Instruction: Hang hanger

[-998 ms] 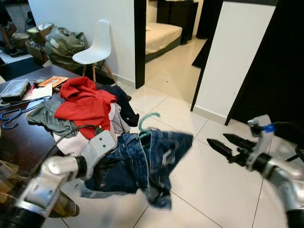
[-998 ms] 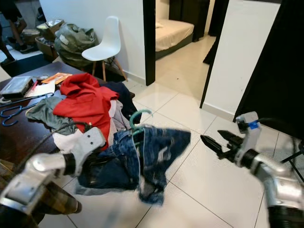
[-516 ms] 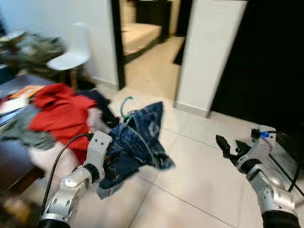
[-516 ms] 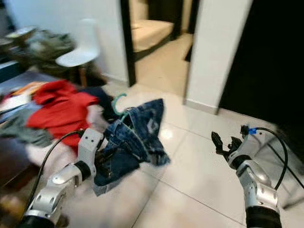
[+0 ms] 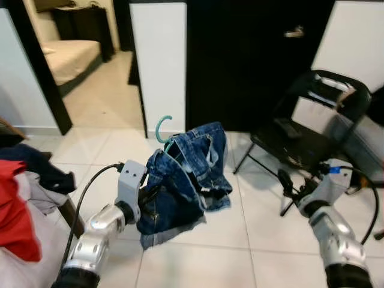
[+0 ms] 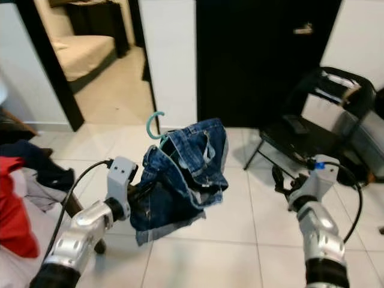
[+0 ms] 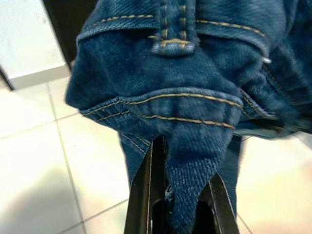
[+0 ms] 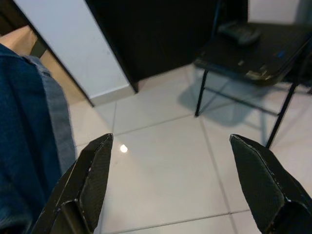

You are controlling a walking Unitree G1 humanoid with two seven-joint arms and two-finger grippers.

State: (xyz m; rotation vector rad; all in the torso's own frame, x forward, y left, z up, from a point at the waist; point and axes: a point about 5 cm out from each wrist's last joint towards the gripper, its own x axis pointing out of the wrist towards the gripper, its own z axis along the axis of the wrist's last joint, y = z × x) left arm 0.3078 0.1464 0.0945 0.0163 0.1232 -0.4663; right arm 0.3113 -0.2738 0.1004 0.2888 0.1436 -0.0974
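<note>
— White floor tiles (image 5: 198,252) are seen ahead, with a black door (image 5: 252,54) behind and a black folding chair (image 5: 312,132) to the right. What is being carried?

— A pair of blue denim shorts (image 5: 189,174) on a teal hanger (image 5: 162,129) is held up over the floor by the left claw (image 7: 175,214). In the left wrist view its two black fingers are clamped on a fold of the denim, not on the hanger itself; in the head view just the hook is seen above the waistband.

— And the right claw (image 8: 180,185)?

— It is held out low toward the chair with its fingers spread wide and nothing between them.

— How is the load expected to behave?

— The denim is judged soft and fairly heavy for its bulk, so sagging and swinging are to be expected, and the hanger could slip out of the cloth. The hook is likely stiff and light. A hold close under the hook, or on the hanger's shoulder, would be the surer place for steering it onto a rail. No rail can be made out yet.
</note>
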